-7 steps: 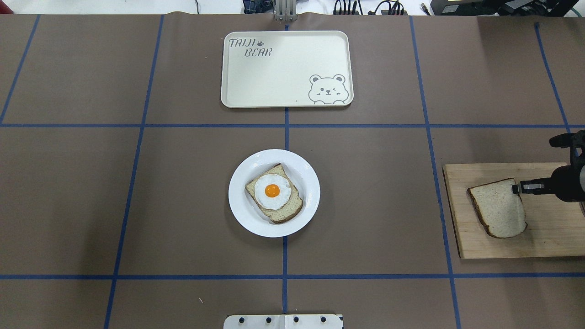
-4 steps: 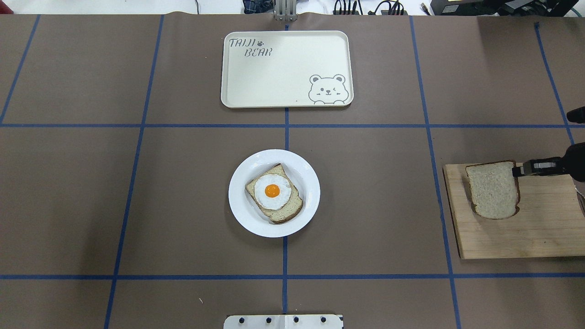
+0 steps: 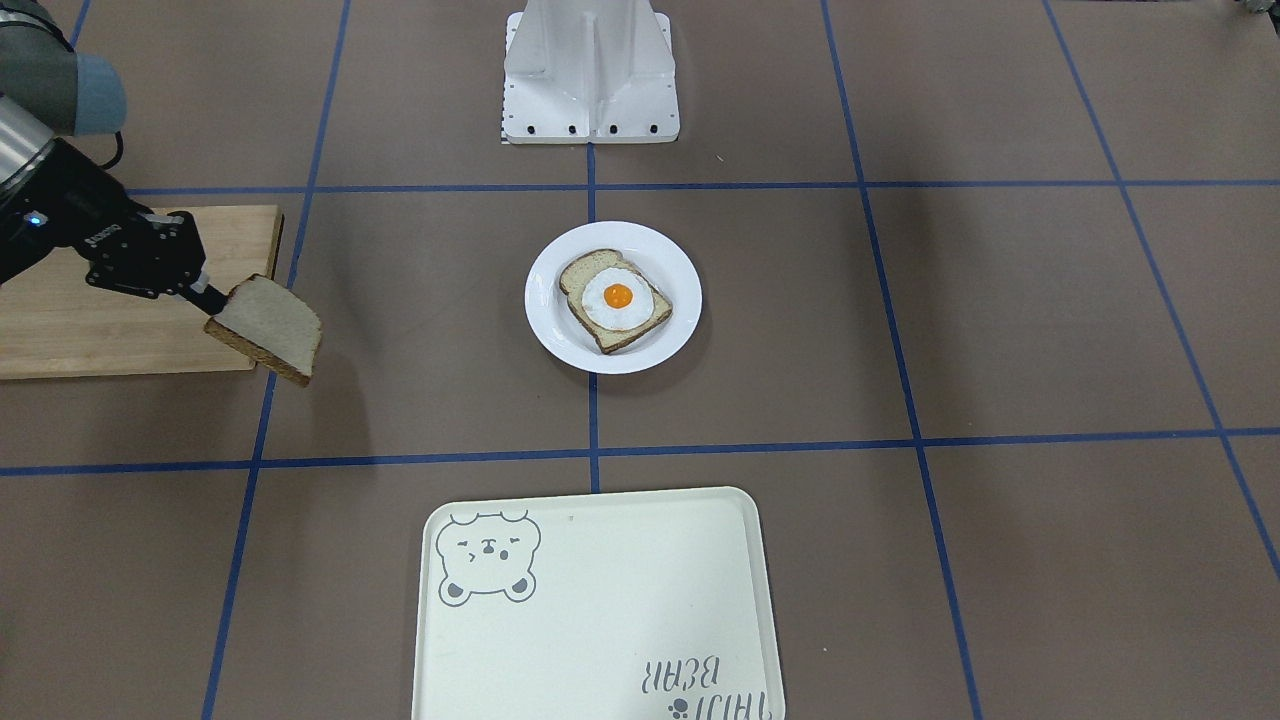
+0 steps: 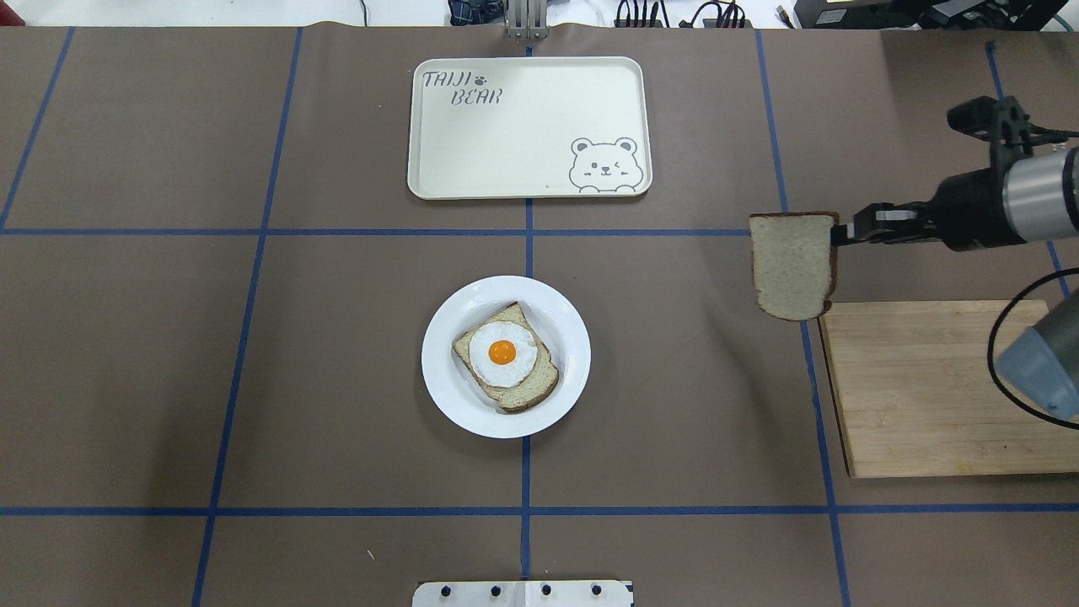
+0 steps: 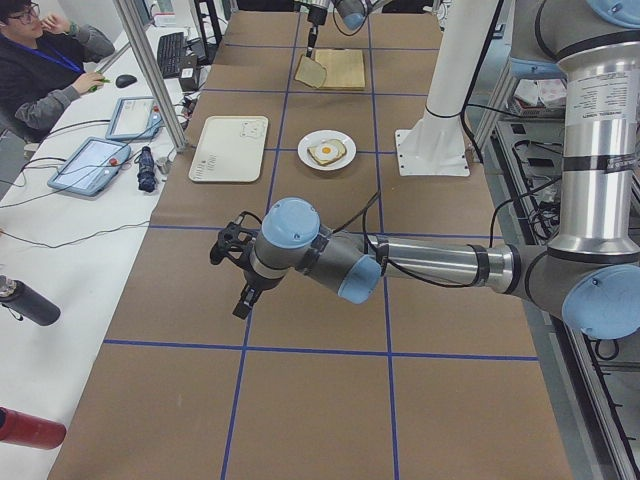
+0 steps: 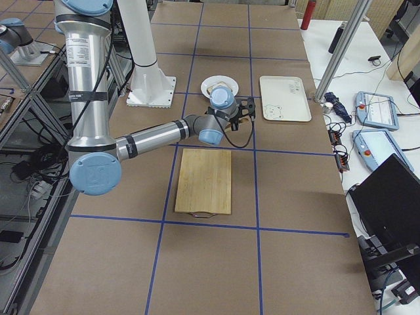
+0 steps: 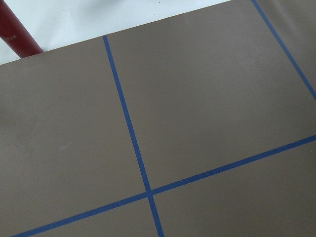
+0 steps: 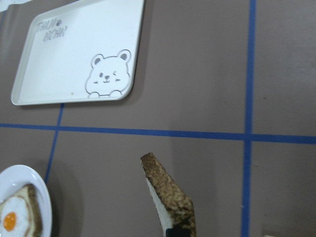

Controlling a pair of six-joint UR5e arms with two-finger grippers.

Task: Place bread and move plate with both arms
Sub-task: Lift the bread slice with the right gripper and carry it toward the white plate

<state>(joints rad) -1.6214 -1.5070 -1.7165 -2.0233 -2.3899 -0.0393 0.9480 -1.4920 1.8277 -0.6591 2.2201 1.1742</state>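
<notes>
The plain bread slice point(image 4: 792, 264) hangs in the air, pinched at its crust edge by my right gripper point(image 4: 839, 232), which is shut on it. It is just past the left far corner of the wooden board point(image 4: 927, 388). The front-facing view shows the bread point(image 3: 268, 328) tilted, off the board's edge. The white plate point(image 4: 560, 312) sits at the table's middle and holds a slice with a fried egg point(image 4: 504, 356). The right wrist view shows the bread's crust point(image 8: 170, 200) and the plate's rim point(image 8: 34, 182). My left gripper point(image 5: 243, 303) hovers far off at the table's left end; I cannot tell its state.
The cream bear-print tray point(image 4: 523, 126) lies beyond the plate, at the far middle. The white base stand point(image 3: 590, 75) is at the near edge. The wooden board is bare. A person sits at a side desk point(image 5: 50, 70).
My right gripper has lifted the bread off the wooden board and carried it left and away from the robot, out over the brown table.
</notes>
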